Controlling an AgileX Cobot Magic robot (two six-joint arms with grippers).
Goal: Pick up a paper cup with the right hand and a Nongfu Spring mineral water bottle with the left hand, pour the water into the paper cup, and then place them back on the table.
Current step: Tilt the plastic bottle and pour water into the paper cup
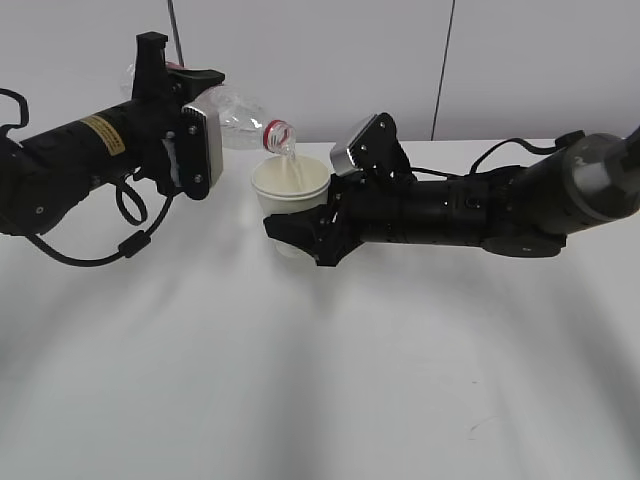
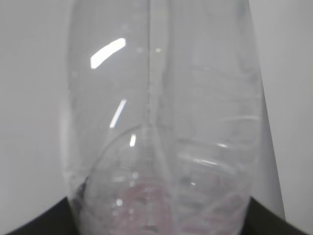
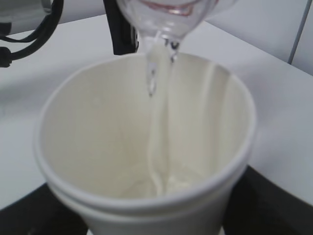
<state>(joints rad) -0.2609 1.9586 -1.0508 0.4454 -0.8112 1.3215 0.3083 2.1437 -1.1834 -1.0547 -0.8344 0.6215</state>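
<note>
Item: paper cup (image 1: 291, 186), cream-white, rolled rim, tapering downward; held upright above the table (image 1: 320, 380) by the right hand (image 1: 296, 232), whose black fingers clasp the lower wall from either side. Judged light, thin-walled and easily crushed; a hold low on the body, below the rim, looks soundest, with gentle pressure, since the weight grows as it fills and the base sits near the fingers. The right wrist view shows the inside mostly dry, with a small pool gathering at the bottom. Item: bottle (image 1: 240, 108), clear plastic, red neck ring, cap off; tipped nearly level in the left hand (image 1: 180, 120), mouth just over the cup's rim. The left hand's fingers close around the bottle's body, though the finger ends are largely hidden behind the grey block. The left wrist view shows only the clear ribbed wall, close up. Judged light and springy, its thin wall liable to dent under a hard squeeze, which would push liquid out faster; smooth and likely slippery if wet, so the broad mid-body is the proper place to hold. Item: water (image 3: 157, 98), clear, falling in a thin stream from the bottle mouth down the cup's inner wall. Pouring appears under way; both items are yet to return to the table.
</note>
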